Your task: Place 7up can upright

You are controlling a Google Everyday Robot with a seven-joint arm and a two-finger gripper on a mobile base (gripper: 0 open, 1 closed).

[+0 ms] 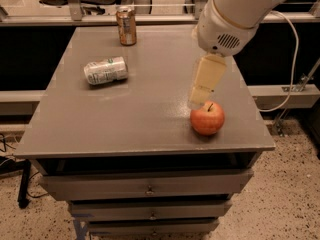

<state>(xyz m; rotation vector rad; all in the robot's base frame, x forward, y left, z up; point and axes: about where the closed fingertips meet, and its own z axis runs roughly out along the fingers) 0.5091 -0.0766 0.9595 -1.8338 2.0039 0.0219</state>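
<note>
My gripper point(198, 99) hung over the right half of the tabletop point(150, 119). Its cream tip pointed down and slightly left, just beside the top of the apple point(207, 119). I could not tell whether it touched the fruit. From this side the gripper showed as one flat slab, so I could not tell whether it was spread or pressed together. My white wrist point(225, 26) sat above it, toward the far right corner.

The 7up can point(105, 70) lay on its side in the left half, closer to the far edge than the near one. It ran roughly left to right and was well apart from my gripper. A copper can point(126, 26) stood upright by the far edge, left of its middle. The apple sat stem up near the near right corner.
</note>
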